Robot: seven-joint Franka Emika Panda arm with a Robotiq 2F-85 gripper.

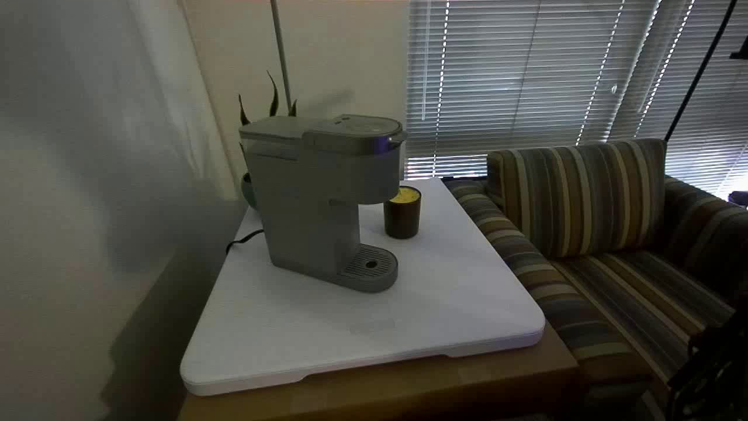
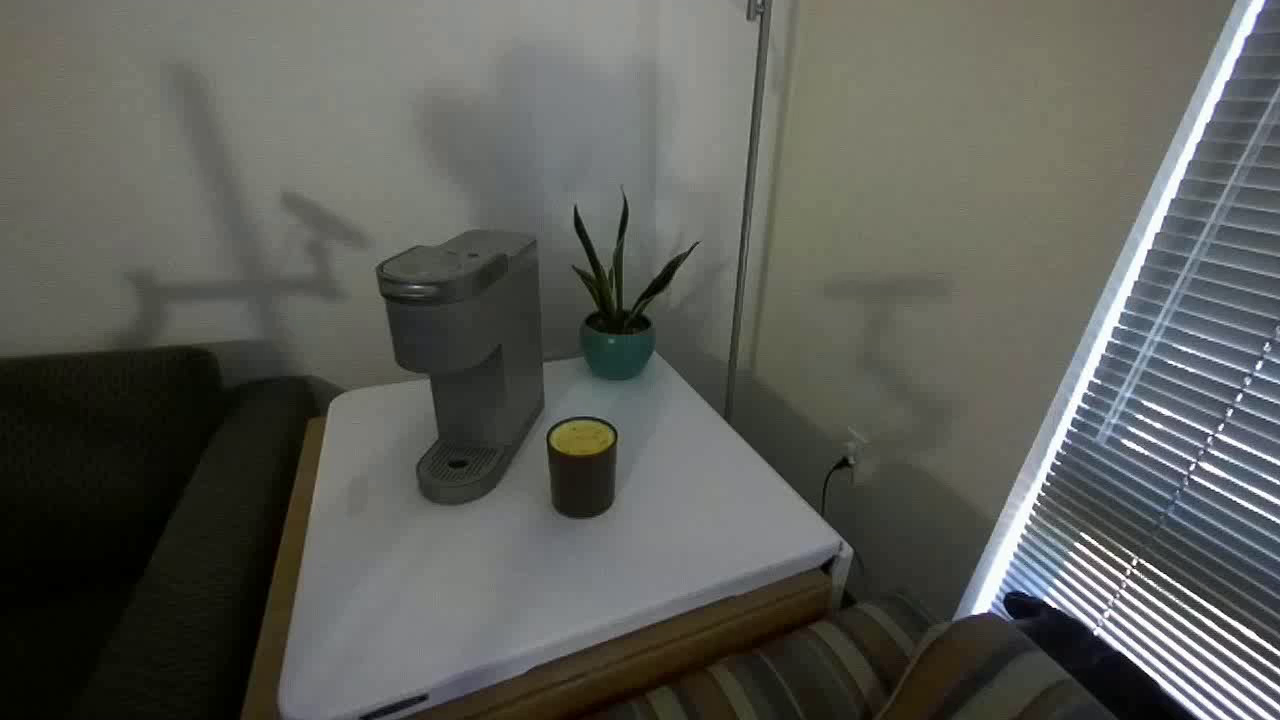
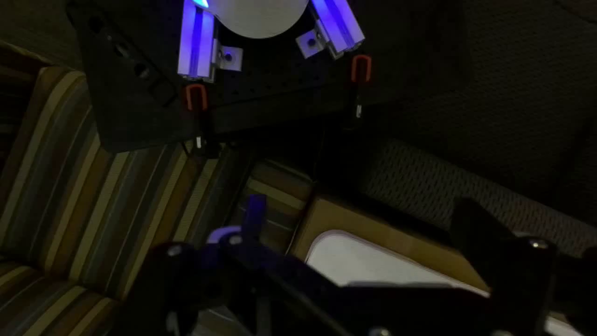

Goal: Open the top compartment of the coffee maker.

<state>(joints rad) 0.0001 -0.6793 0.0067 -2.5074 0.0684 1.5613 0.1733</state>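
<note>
The grey coffee maker (image 1: 310,204) stands upright on a white board and shows in both exterior views (image 2: 515,360). Its top compartment, the grey lid with a rounded front (image 1: 356,133), lies shut on the head, as it also does in an exterior view (image 2: 435,270). My gripper (image 3: 361,205) shows dark in the wrist view with its two fingers wide apart and nothing between them. It is away from the coffee maker, which is out of the wrist view. A dark shape at the lower right edge of both exterior views may be part of my arm or gripper; I cannot tell.
A dark cup with a yellow top (image 2: 582,475) stands beside the coffee maker. A potted plant (image 2: 617,350) stands behind. The white board (image 1: 456,304) lies on a brown table (image 1: 374,386). A striped armchair (image 1: 584,204) adjoins it. A power cord (image 1: 245,238) runs off the back.
</note>
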